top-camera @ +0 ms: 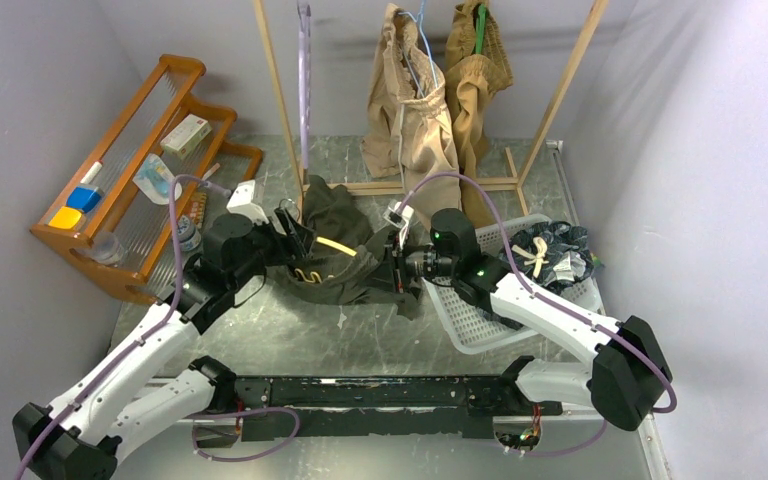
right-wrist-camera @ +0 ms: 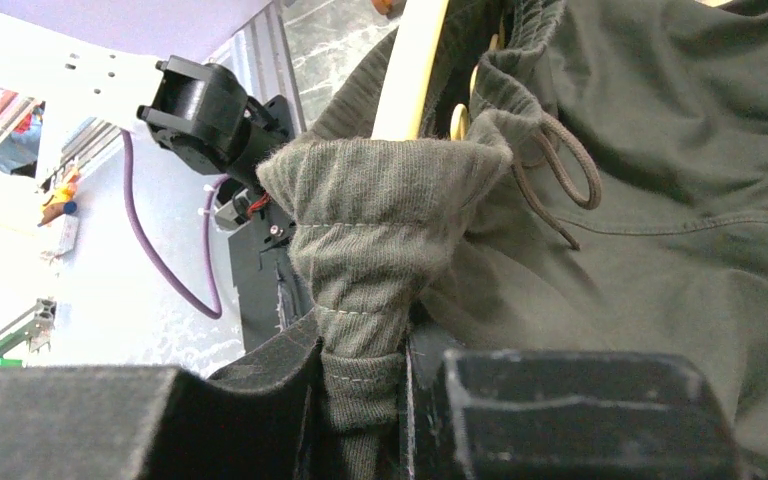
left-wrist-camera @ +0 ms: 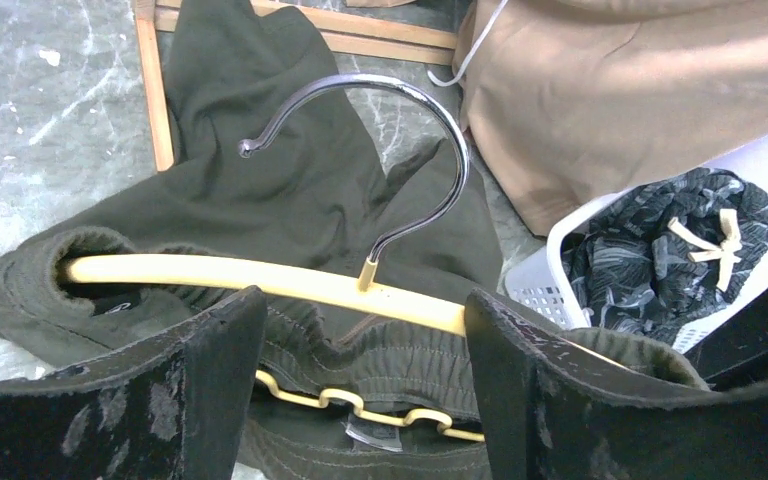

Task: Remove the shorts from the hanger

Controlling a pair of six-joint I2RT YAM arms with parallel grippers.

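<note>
The olive green shorts [top-camera: 345, 250] are held up above the table, still threaded on a cream hanger [left-wrist-camera: 290, 280] with a chrome hook [left-wrist-camera: 430, 130]. My left gripper [left-wrist-camera: 365, 330] is open, its fingers [left-wrist-camera: 210, 370] standing either side of the hanger's middle, just short of the bar. My right gripper [right-wrist-camera: 365, 390] is shut on a pinched fold of the olive shorts' waistband [right-wrist-camera: 380, 200], at the hanger's right end [right-wrist-camera: 405, 80]. In the top view the left gripper [top-camera: 298, 240] and right gripper [top-camera: 392, 262] face each other across the garment.
Light beige shorts [top-camera: 410, 110] and tan-brown shorts [top-camera: 478, 60] hang on the wooden rack at the back. A white basket [top-camera: 460, 325] at the right holds the navy printed shorts [top-camera: 550, 255]. A wooden shelf [top-camera: 120, 170] with small items stands at the left.
</note>
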